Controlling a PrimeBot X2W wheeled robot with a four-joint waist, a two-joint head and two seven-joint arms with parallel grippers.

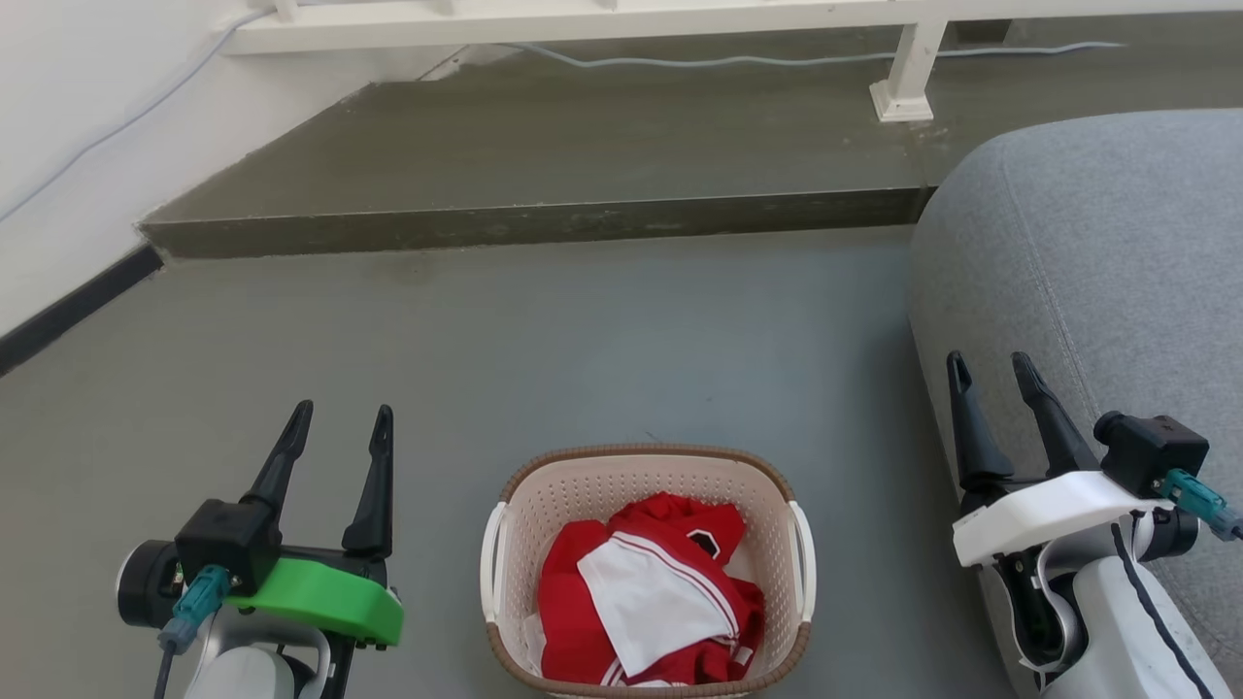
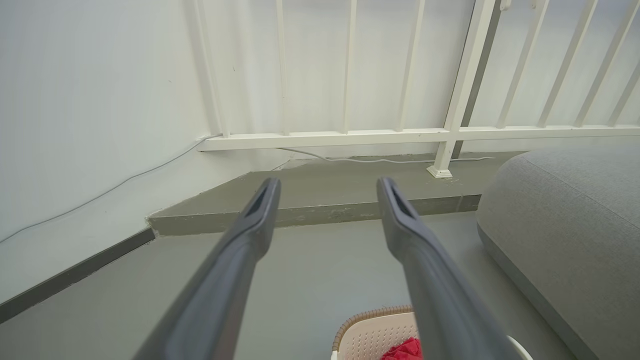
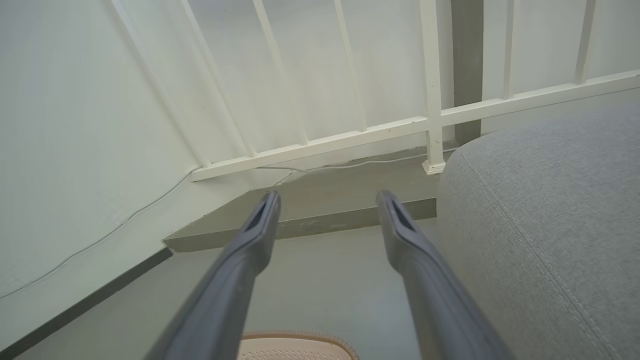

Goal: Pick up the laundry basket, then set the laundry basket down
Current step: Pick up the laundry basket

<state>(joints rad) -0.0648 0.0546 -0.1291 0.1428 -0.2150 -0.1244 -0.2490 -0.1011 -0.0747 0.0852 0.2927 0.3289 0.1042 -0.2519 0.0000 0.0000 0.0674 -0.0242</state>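
The laundry basket [image 1: 621, 485] is sitting on the grey floor [image 1: 602, 330] between the two sets of jaws, touching neither. A red and white garment [image 1: 651, 592] is lying crumpled inside it.

The left gripper [image 1: 344, 411] is hovering off the basket's left side, its jaws standing apart and holding nothing. In the left wrist view, the left gripper [image 2: 328, 182] is pointing toward a raised step [image 2: 320, 187] and a white railing [image 2: 350, 135], and the basket's braided rim [image 2: 372, 315] is showing beneath the right-hand jaw.

The right gripper [image 1: 989, 361] is hovering off the basket's right side, jaws likewise spread and empty, with a grey cushion [image 1: 1088, 252] just beside them on the outer side. In the right wrist view, the basket's rim [image 3: 295, 336] is peeking up beneath the right gripper [image 3: 327, 195].
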